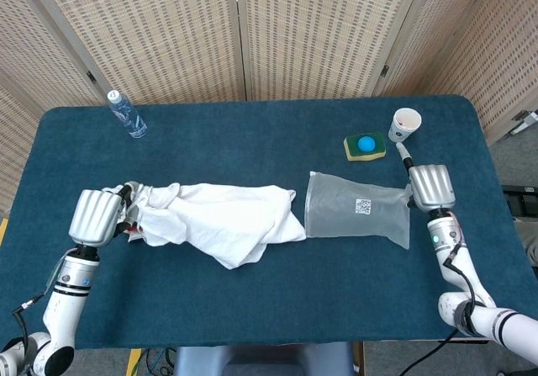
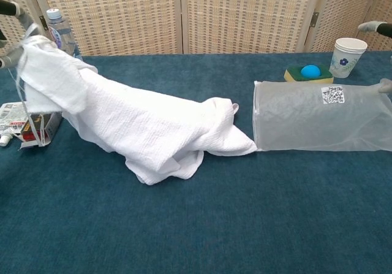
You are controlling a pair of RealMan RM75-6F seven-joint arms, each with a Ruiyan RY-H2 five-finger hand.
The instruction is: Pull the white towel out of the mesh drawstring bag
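Observation:
The white towel (image 1: 227, 220) lies bunched across the middle of the table, wholly outside the bag. My left hand (image 1: 95, 216) grips its left end, raised off the table in the chest view, where the towel (image 2: 141, 130) slopes down to the right. A thin white cord (image 2: 27, 117) hangs from that end. The translucent mesh bag (image 1: 355, 217) lies flat at the right, its mouth facing the towel's tip. My right hand (image 1: 431, 186) sits at the bag's closed end with fingers (image 2: 371, 26) spread; one fingertip touches the bag (image 2: 318, 117) at its top edge.
A water bottle (image 1: 127, 113) stands at the back left. A sponge with a blue ball (image 1: 365, 146) and a paper cup (image 1: 404, 124) are at the back right. A small box and packets (image 2: 30, 124) lie under the towel's raised end.

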